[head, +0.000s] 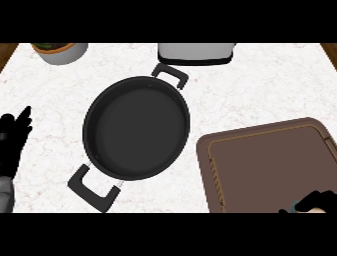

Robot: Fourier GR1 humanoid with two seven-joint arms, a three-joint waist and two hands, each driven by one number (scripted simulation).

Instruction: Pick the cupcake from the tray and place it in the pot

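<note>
At the tray's point(274, 165) 5 o'clock corner, the right hand point(324, 202) curls over something pale, seemingly the cupcake point(309, 210), mostly hidden. The left hand point(5, 145) rests open at 9 o'clock. On the way to the pot point(136, 127), the half-seen hold could slip.

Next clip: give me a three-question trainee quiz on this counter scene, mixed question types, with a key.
1. True or false: the pot already holds something.
2. Which hand is over the brown tray? A) left hand B) right hand
3. Fill in: the left hand rests open at the view's ____ edge.

Key: 1 false, the pot looks empty. 2 B, its fingers are curled at the tray's near edge, with something pale partly showing beneath them. 3 left.
</note>
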